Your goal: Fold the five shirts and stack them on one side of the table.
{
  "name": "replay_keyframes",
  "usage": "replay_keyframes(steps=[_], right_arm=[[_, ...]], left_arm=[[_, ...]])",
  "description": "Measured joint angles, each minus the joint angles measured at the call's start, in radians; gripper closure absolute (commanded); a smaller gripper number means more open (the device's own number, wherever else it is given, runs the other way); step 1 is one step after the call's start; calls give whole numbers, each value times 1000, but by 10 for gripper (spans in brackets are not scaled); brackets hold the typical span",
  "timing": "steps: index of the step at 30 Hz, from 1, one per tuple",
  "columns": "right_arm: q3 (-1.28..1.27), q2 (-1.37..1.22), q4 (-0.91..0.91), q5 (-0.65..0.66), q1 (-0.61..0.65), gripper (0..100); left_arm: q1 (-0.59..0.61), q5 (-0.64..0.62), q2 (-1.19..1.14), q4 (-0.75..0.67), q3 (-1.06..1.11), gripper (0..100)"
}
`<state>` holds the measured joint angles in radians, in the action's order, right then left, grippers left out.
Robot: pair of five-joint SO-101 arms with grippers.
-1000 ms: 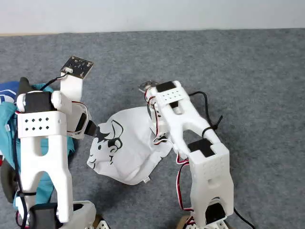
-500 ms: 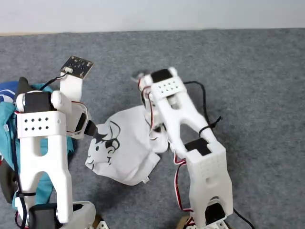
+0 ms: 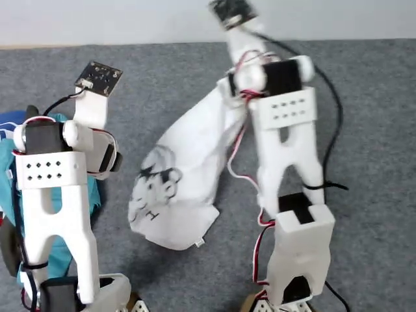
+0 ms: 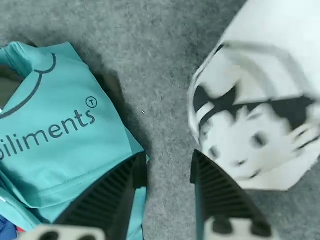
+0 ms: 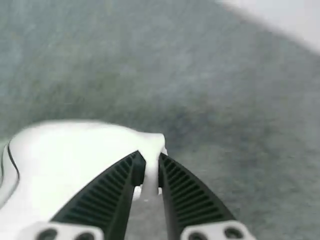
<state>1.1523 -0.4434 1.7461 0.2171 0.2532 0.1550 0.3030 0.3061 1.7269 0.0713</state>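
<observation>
A white shirt (image 3: 188, 149) with a black cartoon face print hangs stretched from its far corner down to the grey table (image 3: 364, 130), its near end still on the table. My right gripper (image 5: 148, 167) is shut on that raised corner of the white shirt (image 5: 75, 145), and in the high view the right gripper (image 3: 229, 97) is near the table's far edge. My left gripper (image 4: 167, 167) stands open over bare table between the white shirt (image 4: 260, 100) and a teal shirt (image 4: 55, 130), holding nothing.
The teal shirt (image 3: 62, 250) lies in a pile at the left edge under the left arm, with a blue garment (image 3: 10, 123) beside it. The right half of the table is bare carpet.
The right arm has swung up and toward the far edge, lifting and stretching the white shirt. The left gripper has drawn back from the shirt's edge.
</observation>
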Motion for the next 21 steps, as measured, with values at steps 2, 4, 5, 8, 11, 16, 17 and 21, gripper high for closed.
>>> replay_keyframes(steps=[2, 4, 5, 8, 11, 16, 17, 21], right_arm=[[43, 0, 0, 0, -49, 991], [66, 0, 0, 0, -98, 991], [69, 2, 0, 0, -124, 991], [74, 2, 0, 0, -210, 991], [74, 2, 0, 0, -301, 991], [74, 2, 8, 38, -436, 991], [74, 2, 8, 43, -456, 991], [51, 2, 8, 63, -517, 991]], left_arm=[[-23, 0, 0, 0, 0, 855], [-58, 0, 0, 0, 0, 855], [-81, 0, 0, 0, 0, 855], [-163, 0, 0, 0, 0, 855], [-244, 0, 0, 0, 0, 855], [-385, 0, 0, 0, 0, 855], [-417, 0, 0, 0, 0, 855], [-543, -2, -17, 0, 0, 835]])
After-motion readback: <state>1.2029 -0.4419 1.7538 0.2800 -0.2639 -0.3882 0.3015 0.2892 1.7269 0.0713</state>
